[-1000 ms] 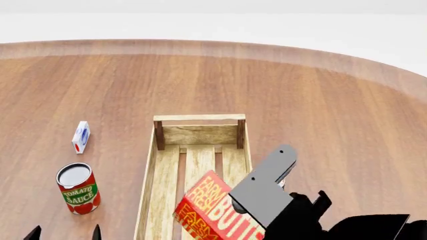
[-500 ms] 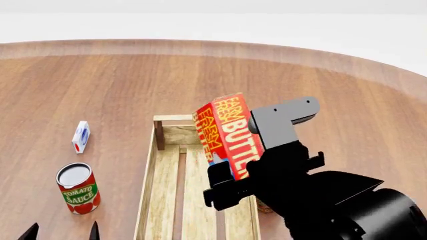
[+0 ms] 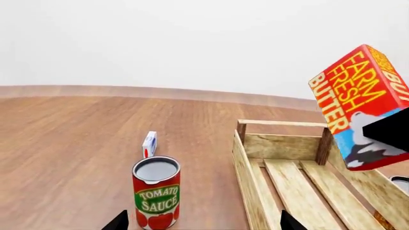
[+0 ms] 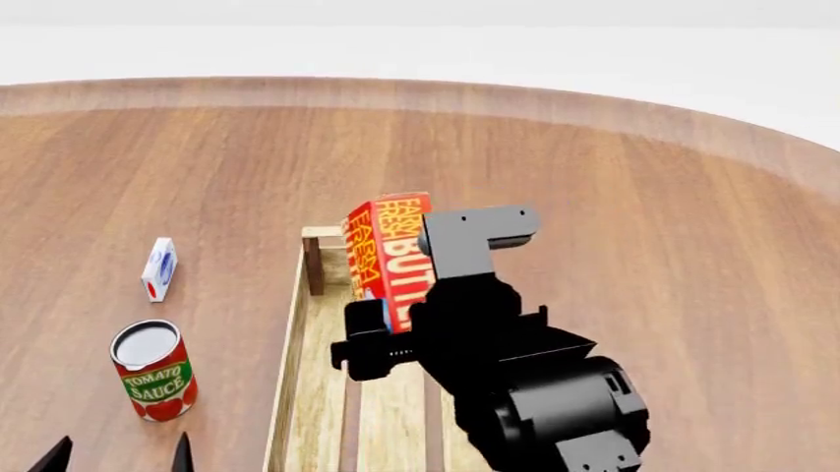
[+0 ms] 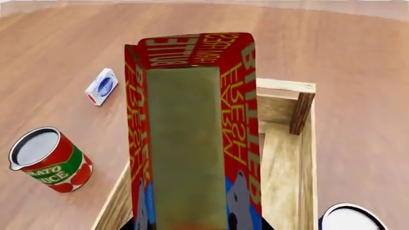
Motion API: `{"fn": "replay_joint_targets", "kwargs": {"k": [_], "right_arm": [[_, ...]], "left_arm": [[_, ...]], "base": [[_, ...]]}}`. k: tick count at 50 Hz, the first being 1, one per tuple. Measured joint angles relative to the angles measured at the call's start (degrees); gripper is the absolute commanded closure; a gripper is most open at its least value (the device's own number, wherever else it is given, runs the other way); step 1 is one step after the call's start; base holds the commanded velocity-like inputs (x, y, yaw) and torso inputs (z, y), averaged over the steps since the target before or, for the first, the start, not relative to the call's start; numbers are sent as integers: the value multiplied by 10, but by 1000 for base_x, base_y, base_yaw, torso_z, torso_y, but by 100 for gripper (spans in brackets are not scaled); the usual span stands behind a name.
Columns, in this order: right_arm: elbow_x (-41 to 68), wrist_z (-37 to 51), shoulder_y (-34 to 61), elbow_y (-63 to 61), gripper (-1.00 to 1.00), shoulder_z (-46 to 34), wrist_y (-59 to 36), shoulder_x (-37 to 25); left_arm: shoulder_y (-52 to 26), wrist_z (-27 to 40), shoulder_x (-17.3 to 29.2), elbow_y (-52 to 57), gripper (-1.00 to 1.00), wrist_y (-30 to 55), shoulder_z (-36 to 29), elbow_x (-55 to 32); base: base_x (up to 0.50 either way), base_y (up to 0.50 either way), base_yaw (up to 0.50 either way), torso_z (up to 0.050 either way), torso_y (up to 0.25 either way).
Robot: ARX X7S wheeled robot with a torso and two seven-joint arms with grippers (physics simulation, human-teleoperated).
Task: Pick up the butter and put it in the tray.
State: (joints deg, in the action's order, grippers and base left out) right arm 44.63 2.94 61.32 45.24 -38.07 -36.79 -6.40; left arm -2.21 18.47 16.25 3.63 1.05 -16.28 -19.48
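Observation:
The butter (image 4: 389,246) is a red-orange carton with yellow lettering. My right gripper (image 4: 407,295) is shut on it and holds it tilted in the air over the far end of the tray (image 4: 295,364). In the right wrist view the butter (image 5: 191,129) fills the middle, above the tray's (image 5: 303,158) slats. In the left wrist view the butter (image 3: 357,100) hangs above the tray (image 3: 281,143). My left gripper (image 4: 118,454) is open and empty at the near left edge; its fingertips (image 3: 118,220) show low in the left wrist view.
A tomato sauce can (image 4: 153,371) stands left of the tray, near my left gripper. A small white-blue-red carton (image 4: 159,268) lies beyond it. Another can's rim (image 5: 351,218) shows right of the tray. The round wooden table (image 4: 630,197) stretches far and right.
My right gripper held the butter in the air over the near right part of the tray, then carried it left and over the tray's far end. The left gripper stayed still.

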Motion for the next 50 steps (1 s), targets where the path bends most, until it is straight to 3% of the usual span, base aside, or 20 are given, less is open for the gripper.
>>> {"fn": "replay_joint_targets", "kwargs": {"k": [10, 23, 34, 46, 47, 50], "right_arm": [[125, -18, 24, 138, 100, -183, 86, 40], [307, -5, 32, 211, 100, -411, 134, 57], [364, 7, 34, 232, 100, -486, 117, 60], [348, -2, 42, 234, 100, -486, 92, 64], [346, -3, 42, 233, -100, -486, 90, 64], [340, -9, 41, 232, -100, -489, 84, 64]], "left_arm": [[7, 0, 1, -1, -100, -9, -1, -1], [12, 1, 1, -4, -100, -18, -3, -1], [11, 3, 3, -4, -100, -18, -4, -3], [8, 6, 5, -1, -100, -14, -5, -5], [8, 6, 5, -1, -100, -13, -5, -6], [6, 7, 6, -1, -100, -12, -5, -6]], "base": [[0, 0, 0, 0, 1], [0, 0, 0, 2, 1], [0, 0, 0, 0, 1], [0, 0, 0, 0, 0], [0, 0, 0, 0, 0], [0, 0, 0, 0, 0]]}}
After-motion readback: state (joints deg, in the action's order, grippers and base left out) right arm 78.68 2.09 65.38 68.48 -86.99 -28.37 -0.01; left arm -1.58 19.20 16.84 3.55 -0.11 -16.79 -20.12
